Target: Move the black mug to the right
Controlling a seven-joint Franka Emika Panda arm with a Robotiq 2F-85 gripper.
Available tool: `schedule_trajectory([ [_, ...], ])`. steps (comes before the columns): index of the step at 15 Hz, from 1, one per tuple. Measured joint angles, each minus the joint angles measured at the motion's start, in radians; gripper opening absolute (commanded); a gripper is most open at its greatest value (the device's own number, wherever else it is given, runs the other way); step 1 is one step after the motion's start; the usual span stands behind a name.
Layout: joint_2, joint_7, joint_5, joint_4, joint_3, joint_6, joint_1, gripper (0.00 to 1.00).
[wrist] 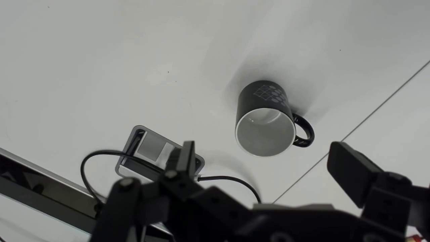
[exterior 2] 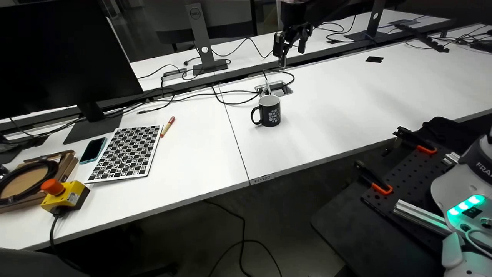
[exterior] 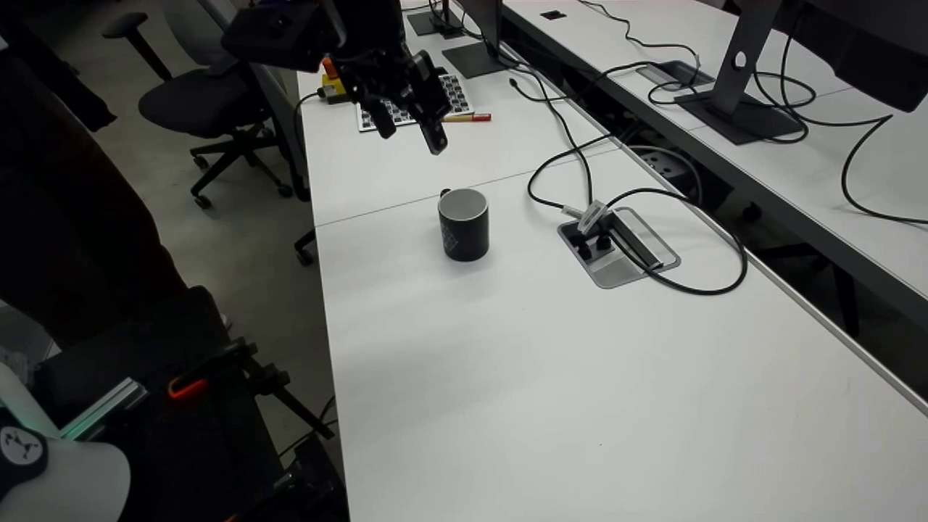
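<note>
The black mug (exterior: 465, 235) stands upright on the white table (exterior: 580, 406) with a grey-white inside. In an exterior view the mug (exterior 2: 270, 115) shows its side handle, pointing left, and a pale dotted pattern. In the wrist view the mug (wrist: 262, 95) lies ahead of the fingers, with its handle to the right. My gripper (exterior: 412, 139) is open and empty, raised above the table and apart from the mug. The gripper also shows in an exterior view (exterior 2: 292, 57), and in the wrist view (wrist: 265, 156) its two fingers are spread wide.
A cable box (exterior: 616, 250) set in the table, with black cables looping from it, is near the mug. A checkered board (exterior 2: 127, 152), a marker (exterior 2: 167, 127), a phone (exterior 2: 93, 150) and a yellow emergency stop (exterior 2: 67, 196) lie farther along. Monitors stand behind.
</note>
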Motion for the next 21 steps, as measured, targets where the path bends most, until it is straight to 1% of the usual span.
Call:
schedule_trajectory([
  [3,0.057,-0.003,0.004,0.022,0.008,0.001,0.031,1.0],
  [6,0.135,-0.004,0.003,0.072,0.017,0.001,0.06,1.0],
  [10,0.239,0.035,-0.001,0.162,0.009,-0.003,0.067,1.0],
  [13,0.315,0.088,-0.023,0.234,-0.02,-0.015,0.071,1.0],
  [17,0.407,0.159,-0.068,0.313,-0.083,-0.046,0.088,1.0],
  [21,0.49,0.187,-0.067,0.371,-0.124,-0.078,0.096,1.0],
])
